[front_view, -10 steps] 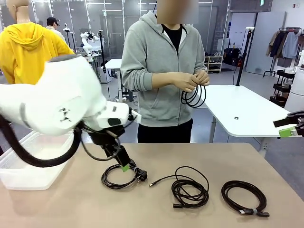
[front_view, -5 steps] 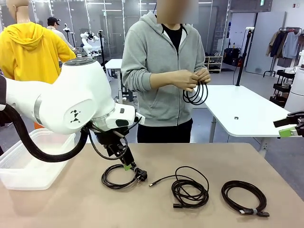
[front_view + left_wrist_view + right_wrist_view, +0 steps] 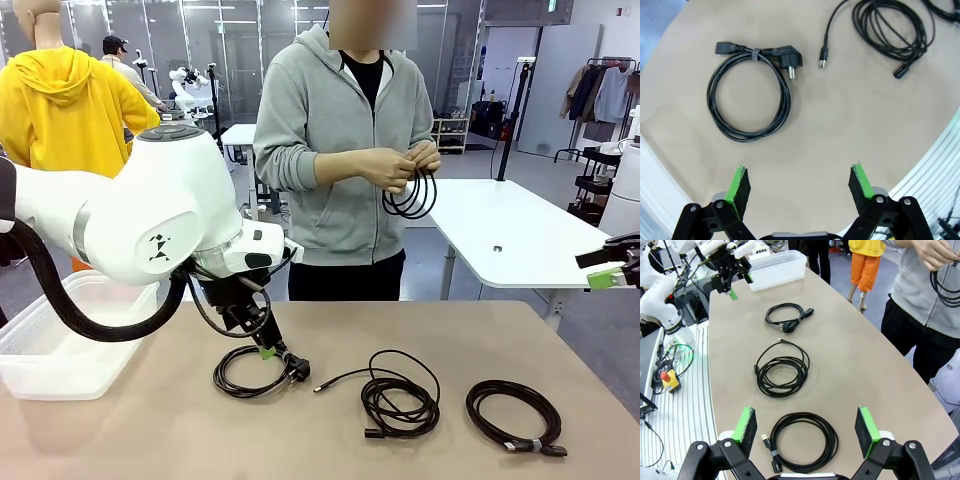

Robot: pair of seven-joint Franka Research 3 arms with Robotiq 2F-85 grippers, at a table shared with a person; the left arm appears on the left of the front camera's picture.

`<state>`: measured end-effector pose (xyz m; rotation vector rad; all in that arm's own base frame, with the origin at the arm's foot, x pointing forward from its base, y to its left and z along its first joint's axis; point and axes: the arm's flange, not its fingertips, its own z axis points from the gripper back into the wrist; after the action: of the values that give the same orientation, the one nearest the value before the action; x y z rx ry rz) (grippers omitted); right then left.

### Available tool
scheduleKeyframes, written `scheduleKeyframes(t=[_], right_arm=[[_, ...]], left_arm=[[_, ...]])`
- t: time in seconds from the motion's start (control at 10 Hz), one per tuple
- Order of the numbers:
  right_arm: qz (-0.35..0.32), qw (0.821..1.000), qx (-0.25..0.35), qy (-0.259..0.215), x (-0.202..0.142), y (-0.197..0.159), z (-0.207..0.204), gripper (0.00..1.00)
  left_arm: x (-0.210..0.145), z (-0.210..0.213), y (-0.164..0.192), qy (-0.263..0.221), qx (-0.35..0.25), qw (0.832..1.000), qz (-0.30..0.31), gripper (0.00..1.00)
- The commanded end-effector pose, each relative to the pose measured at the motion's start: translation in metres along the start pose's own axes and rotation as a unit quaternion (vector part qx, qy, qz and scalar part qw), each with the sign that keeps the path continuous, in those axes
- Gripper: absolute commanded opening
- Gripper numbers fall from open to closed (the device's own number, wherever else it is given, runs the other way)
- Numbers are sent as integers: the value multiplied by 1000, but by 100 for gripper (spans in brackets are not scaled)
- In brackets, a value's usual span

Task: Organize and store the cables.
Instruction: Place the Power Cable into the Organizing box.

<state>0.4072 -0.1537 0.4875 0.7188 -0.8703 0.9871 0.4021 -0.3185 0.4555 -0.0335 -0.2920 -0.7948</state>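
I read the left gripper (image 3: 800, 175) spread, well above the table, not yet over the tied black cord coil with plug (image 3: 785, 97), nearest the translucent plastic bin (image 3: 60, 350). A looser black coil and a neat, tied one lie farther from the bin; right gripper (image 3: 806, 417) beyond them, also spread.

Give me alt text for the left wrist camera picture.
The open left gripper hovers above a tan table, green pads apart. Ahead lies a tied coil of black power cable; a looser black coil lies farther off.
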Motion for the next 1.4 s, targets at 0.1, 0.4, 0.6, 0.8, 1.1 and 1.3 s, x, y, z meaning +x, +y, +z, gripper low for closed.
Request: scheduleKeyframes(t=[0.1,0.4,0.6,0.8,1.1,1.3], right_arm=[[4,1000,-1,-5,0,3,-1,100],[4,1000,-1,-5,0,3,-1,100],[4,1000,-1,-5,0,3,-1,100],[4,1000,-1,-5,0,3,-1,100],[4,1000,-1,-5,0,3,-1,100],[4,1000,-1,-5,0,3,-1,100]], left_arm=[[63,-39,-9,17,-10,999,38,100],[98,-60,7,46,-14,984,172,100],[112,-76,17,66,-20,985,159,100],[122,-87,27,87,-11,980,181,100],[126,-93,30,94,-8,976,197,100],[123,-97,31,102,-4,970,222,100]])
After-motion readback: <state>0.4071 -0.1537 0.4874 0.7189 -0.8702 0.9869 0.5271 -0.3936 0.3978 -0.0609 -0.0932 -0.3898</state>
